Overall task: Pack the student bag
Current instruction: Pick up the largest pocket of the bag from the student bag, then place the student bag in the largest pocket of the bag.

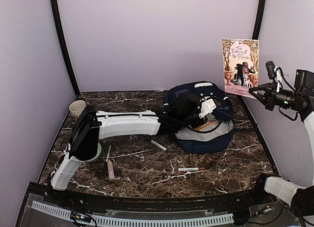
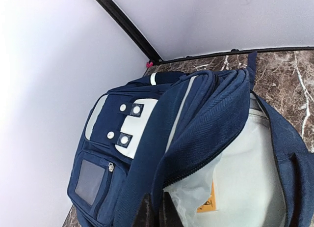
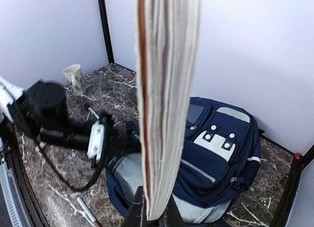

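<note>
Pinching the zip edge of the student bag, the left gripper has its fingers squeezed tight on the blue cloth and lifts the flap so the mouth gapes. The bag lies on the table, nearer the far edge and the right edge than the middle. The right gripper is clamped on the bottom of a book. It holds the book standing up in the air by the far right corner of the table, just clear of the bag.

What could go wrong? The cloth is soft and could slip out of the left fingers. Then the flap would flop down and close the mouth. The book is gripped at one edge only, so it could tip or slide out on the way. The mouth looks narrow to me, so a corner of the book could catch on the zip edge and shove the bag along the table. A pale crinkly sheet sits just inside the mouth and could get in the way.

Hard to see: both pairs of fingertips are cut off at the bottom of their wrist views. How deep the bag goes cannot be told. The book hides a strip of the bag from the right wrist view. The orange label inside is too small to read.
</note>
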Motion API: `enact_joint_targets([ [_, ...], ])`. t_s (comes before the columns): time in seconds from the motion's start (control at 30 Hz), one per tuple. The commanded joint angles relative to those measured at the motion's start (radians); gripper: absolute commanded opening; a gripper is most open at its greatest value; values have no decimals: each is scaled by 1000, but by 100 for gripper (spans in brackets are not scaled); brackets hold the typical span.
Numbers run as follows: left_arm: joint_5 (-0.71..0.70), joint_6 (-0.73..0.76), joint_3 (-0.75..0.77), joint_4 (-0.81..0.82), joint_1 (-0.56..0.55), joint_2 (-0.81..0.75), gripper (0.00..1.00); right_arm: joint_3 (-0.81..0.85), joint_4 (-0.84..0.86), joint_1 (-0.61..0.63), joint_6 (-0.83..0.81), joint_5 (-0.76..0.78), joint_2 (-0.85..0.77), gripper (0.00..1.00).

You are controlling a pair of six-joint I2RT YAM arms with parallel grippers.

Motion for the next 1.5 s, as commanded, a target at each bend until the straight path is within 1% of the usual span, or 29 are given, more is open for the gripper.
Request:
enact_joint_targets([
  [0.0,-3,-72,33,77,112,-125,0,-47,-279,-4,-361,-38,-45,0],
  [0.07,18,-97,26,81,131,-132,0,-36,-441,-2,-559,-45,-40,0],
  [0.2,78,-198,18,83,166,-139,0,-65,-656,16,-805,-45,4,0],
  [0.3,150,-260,5,104,189,-140,0,-93,-744,65,-895,-11,75,0],
  [0.37,164,-248,1,136,190,-138,0,-108,-735,95,-925,12,104,0],
  [0.53,163,-225,29,153,190,-137,0,-122,-620,189,-838,77,181,0],
  [0.57,172,-217,36,147,189,-138,0,-130,-582,220,-797,102,196,0],
  [0.63,194,-203,38,143,190,-142,0,-170,-437,295,-683,200,207,0],
  [0.7,206,-203,39,145,190,-146,0,-207,-348,346,-643,268,222,0],
  [0.77,221,-205,38,141,190,-151,0,-205,-321,387,-618,282,265,0],
  [0.83,236,-205,38,134,190,-156,0,-176,-344,421,-598,259,326,0],
  [0.97,232,-207,35,129,190,-169,0,-113,-354,474,-475,203,478,0],
  [1.13,242,-206,30,120,180,-186,0,-84,-276,488,-322,182,603,0],
  [1.23,225,-167,25,120,156,-195,0,-47,-294,488,-285,134,685,0],
  [1.3,212,-132,23,123,136,-198,0,-13,-333,488,-265,86,767,0],
  [1.47,141,-36,4,168,84,-198,0,79,-439,485,-281,-28,915,0],
])
